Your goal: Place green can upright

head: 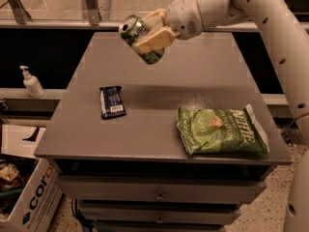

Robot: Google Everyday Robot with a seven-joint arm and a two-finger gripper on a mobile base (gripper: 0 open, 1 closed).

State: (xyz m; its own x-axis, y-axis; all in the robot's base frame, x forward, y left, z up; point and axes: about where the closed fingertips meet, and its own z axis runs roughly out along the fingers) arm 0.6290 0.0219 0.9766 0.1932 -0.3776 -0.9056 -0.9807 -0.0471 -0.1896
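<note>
Over matte tabletop (203, 86), hand (147, 33) around can (131, 28)

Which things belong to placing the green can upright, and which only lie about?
Job: green can, tilted; gripper, jaws shut on it, above the far end of the table.
Lying about: chip bag, dark snack bar, pump bottle, cardboard box.

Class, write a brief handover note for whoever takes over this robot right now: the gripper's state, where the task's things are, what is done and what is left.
Gripper: shut on the green can, in the air above the far left part of the table.
Can: tilted, with its lid pointing up and to the left, not touching the table.
Also on the table: a dark snack bar at the left and a green chip bag at the front right.
Done: the can is grasped and lifted.
Left: turn the can upright, lower it onto a bare patch of table, then release.
</note>
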